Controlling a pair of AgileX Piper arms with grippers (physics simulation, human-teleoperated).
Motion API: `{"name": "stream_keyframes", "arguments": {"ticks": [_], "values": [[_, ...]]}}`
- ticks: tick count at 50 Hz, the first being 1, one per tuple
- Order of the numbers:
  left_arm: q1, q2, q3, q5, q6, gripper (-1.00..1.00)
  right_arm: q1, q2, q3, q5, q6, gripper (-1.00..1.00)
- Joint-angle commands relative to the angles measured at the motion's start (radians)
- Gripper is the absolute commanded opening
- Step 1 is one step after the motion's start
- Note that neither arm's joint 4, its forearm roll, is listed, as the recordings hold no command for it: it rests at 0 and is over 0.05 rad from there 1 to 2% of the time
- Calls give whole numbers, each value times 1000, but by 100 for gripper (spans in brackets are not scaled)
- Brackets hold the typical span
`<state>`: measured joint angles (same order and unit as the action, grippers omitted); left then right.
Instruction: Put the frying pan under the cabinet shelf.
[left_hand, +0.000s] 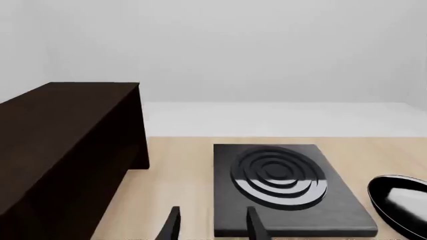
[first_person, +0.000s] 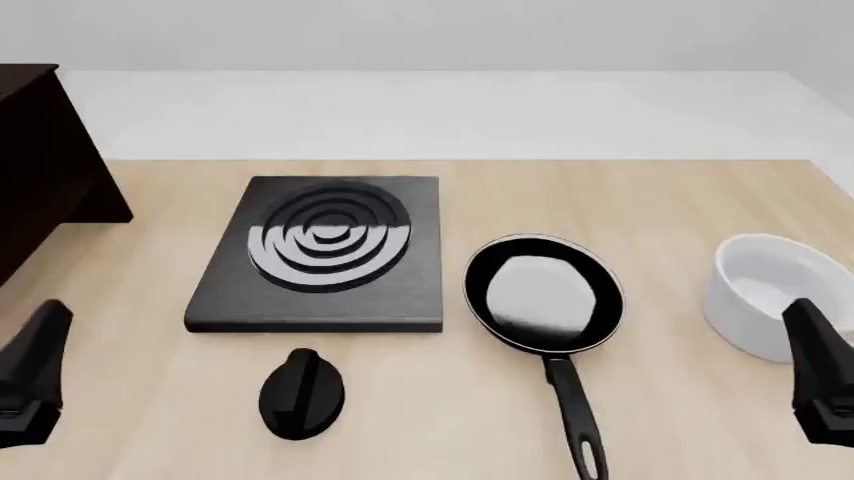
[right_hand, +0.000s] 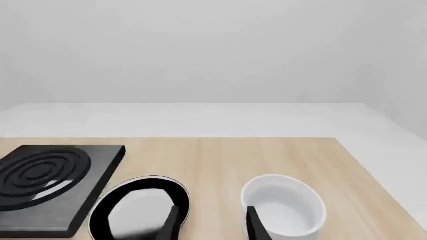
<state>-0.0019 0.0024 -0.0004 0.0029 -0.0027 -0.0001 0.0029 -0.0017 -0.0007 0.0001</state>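
Glossy round frying pan (first_person: 543, 294) on pale wood table (first_person: 667, 200), both claws parted, empty.

Square hotplate (first_person: 320, 255) (ringed top), oval knob (first_person: 302, 393) beside it, white bowl (first_person: 774, 295) far right.

No legible text, label, brand, number or sign appears on any surface in the three views.
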Motion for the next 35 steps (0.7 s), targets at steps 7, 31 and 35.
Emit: {"name": "stream_keyframes", "arguments": {"ticks": [7,31,35], "values": [[-25,12,0,17,-10,100,0,5,-3,-1,1,100],[-215,515,-166,-210,150,100,0,5,-3,-1,0,100],[-255,584,-229,-188,180,100,0,5,-3,-1,0,100]]}}
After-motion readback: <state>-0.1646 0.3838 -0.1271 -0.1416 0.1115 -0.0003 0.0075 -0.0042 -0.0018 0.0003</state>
